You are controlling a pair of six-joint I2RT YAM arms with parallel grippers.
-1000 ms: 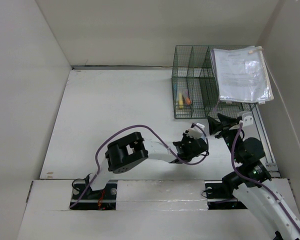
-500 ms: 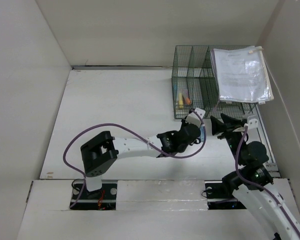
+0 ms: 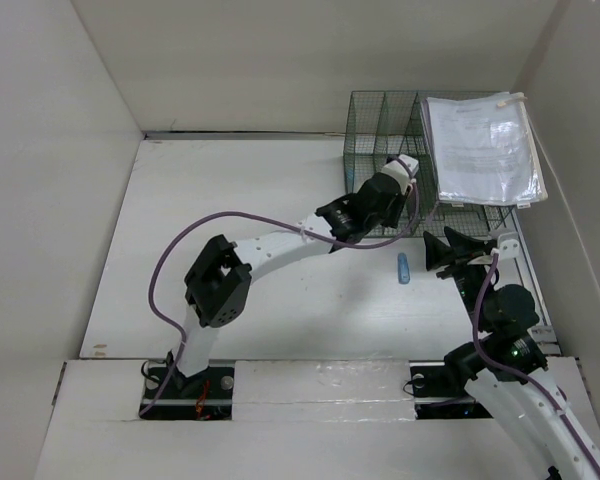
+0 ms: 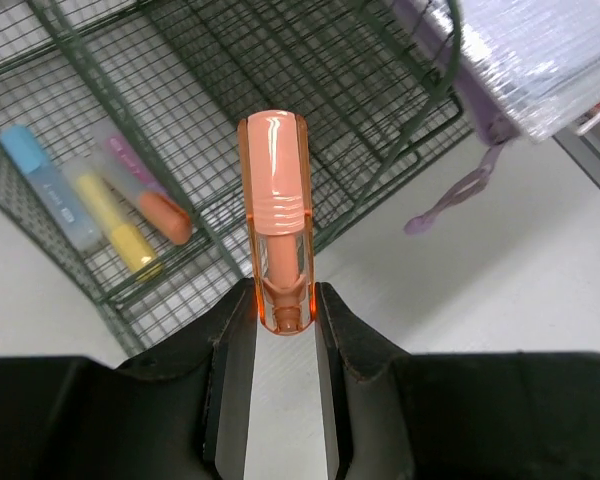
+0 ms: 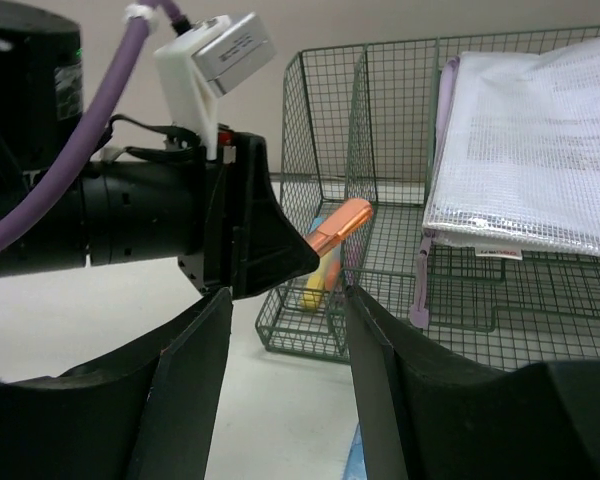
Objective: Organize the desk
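Note:
My left gripper (image 4: 280, 300) is shut on the end of an orange highlighter (image 4: 273, 200), which sticks out forward over the front of the green wire rack (image 4: 360, 120). From above, the left gripper (image 3: 392, 192) reaches across the white desk (image 3: 240, 220) to the rack (image 3: 380, 120). Inside one rack compartment lie a blue highlighter (image 4: 45, 185), a yellow one (image 4: 120, 225) and an orange-tipped one (image 4: 155, 205). My right gripper (image 3: 450, 250) hangs open with nothing in it, just in front of the rack. Its wrist view shows the held highlighter (image 5: 340, 228) beyond its open fingers.
A clear mesh document pouch (image 3: 485, 150) lies on top of the rack's right side, its purple zip tag (image 4: 450, 195) dangling. A small blue item (image 3: 404, 268) lies on the desk between the two grippers. White walls close in the desk on three sides.
The left arm has risen in front of the rack and moved a little further toward it, carrying the orange highlighter. The blue item on the desk has come into sight. The right arm has barely moved.

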